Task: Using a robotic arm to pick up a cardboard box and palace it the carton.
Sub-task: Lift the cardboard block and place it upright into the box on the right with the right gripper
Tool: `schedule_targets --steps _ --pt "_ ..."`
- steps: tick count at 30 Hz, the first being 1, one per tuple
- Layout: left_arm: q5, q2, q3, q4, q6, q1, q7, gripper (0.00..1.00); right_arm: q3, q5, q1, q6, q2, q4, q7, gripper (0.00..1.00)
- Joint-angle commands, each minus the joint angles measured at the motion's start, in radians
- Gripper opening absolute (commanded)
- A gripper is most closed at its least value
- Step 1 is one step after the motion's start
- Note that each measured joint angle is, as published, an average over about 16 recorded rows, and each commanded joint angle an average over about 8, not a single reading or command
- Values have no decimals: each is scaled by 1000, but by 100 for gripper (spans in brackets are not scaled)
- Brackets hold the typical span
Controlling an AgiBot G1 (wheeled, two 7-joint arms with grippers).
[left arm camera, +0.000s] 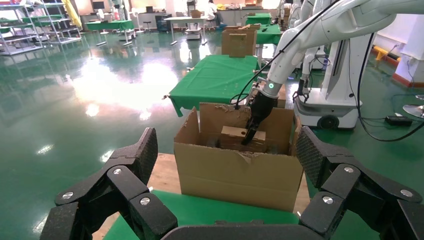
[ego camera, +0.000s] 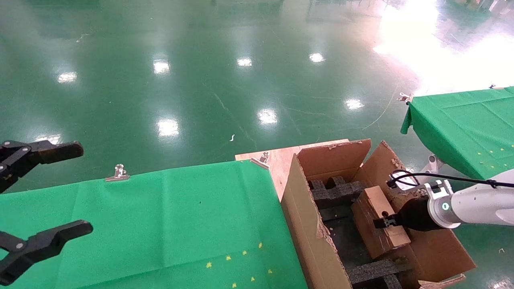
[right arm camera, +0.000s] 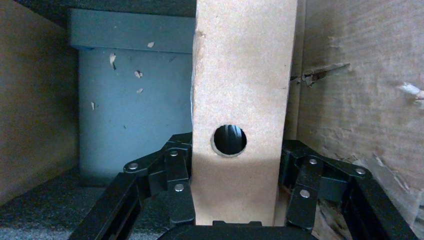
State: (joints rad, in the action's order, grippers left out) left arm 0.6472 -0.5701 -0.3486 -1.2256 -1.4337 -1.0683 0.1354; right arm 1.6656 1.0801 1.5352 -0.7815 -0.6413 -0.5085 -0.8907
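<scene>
**Box Held Inside Carton by Right Claw**

Green glossy floor surrounded a green-clothed surface (ego camera: 160, 216) in the head view. At its right end stood the carton (ego camera: 305, 233), flaps ragged, black foam inserts (ego camera: 333, 192) inside. The robotic arm (ego camera: 478, 204) reached in from the right; the right claw (ego camera: 391, 221) was clamped on the cardboard box (ego camera: 375, 224), which sat tilted within the carton. The left claw (ego camera: 40, 192) hovered at the left edge, fingers spread apart.

Left wrist view: the left claw (left arm camera: 227, 165) stood open, facing the carton (left arm camera: 240, 175); the right claw (left arm camera: 250, 135) gripped the box (left arm camera: 235, 136) inside it.

Right wrist view: fingers (right arm camera: 172, 180) pressed both sides of the box (right arm camera: 242, 80), round hole (right arm camera: 229, 140) facing the camera.
</scene>
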Motion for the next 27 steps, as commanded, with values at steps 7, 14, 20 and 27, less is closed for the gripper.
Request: schedule_targets --steps 7,14,20,27 --pt "0 0 0 0 0 0 0 100 2 6 8 0 6 -6 -3 100" --pt "0 0 0 0 0 0 0 100 1 9 22 -5 22 -28 -7 100" --pt "0 0 0 0 0 0 0 100 2 18 41 0 43 -56 -16 100" --pt "0 0 0 0 0 0 0 100 -3 47 103 20 77 -118 -26 100"
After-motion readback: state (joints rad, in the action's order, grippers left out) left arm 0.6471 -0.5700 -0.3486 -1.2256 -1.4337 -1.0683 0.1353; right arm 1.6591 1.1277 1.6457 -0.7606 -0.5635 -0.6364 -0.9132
